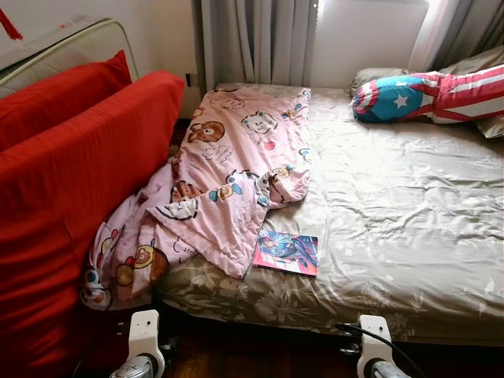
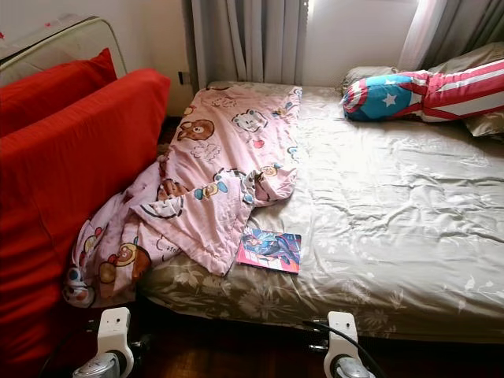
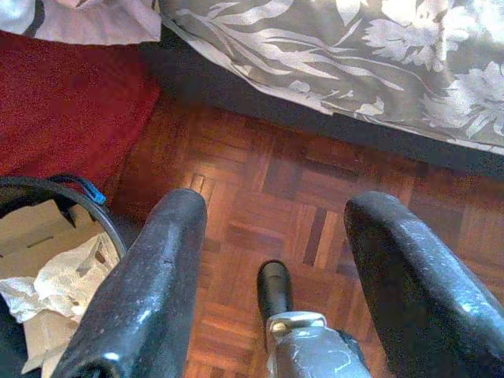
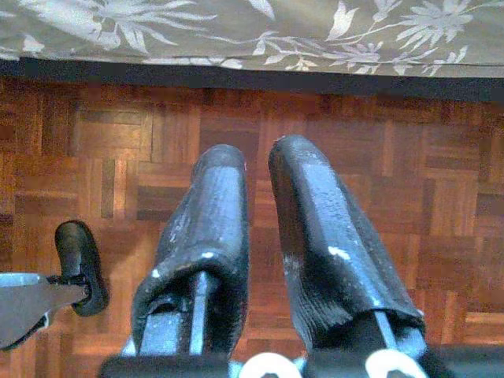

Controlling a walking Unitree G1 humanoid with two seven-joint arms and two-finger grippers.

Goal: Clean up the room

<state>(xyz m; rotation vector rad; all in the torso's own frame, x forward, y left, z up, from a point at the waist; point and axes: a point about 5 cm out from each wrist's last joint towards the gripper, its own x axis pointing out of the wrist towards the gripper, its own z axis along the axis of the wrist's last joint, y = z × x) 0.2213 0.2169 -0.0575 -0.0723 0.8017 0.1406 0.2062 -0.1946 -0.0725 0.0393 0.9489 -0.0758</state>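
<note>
Blanket (image 1: 228, 157) pink, rumpled (cartoon print) | book (image 1: 286, 252) flat | left gripper (image 3: 276, 260) spread, empty | right gripper (image 4: 256, 197) closed, empty

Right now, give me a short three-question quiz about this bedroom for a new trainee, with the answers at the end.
1. True or false: the comic book lies on the bed, beside the edge of the pink cartoon blanket.
2. Multiple choice: where is the star-patterned pillow? A) on the wooden floor B) at the bed's far right C) on the red sofa
3. Fill in: the left gripper hangs over the wooden floor with its fingers ____.

Key: 1 true; 2 B; 3 open, apart. The right gripper hangs idle, fingers nearly together.
</note>
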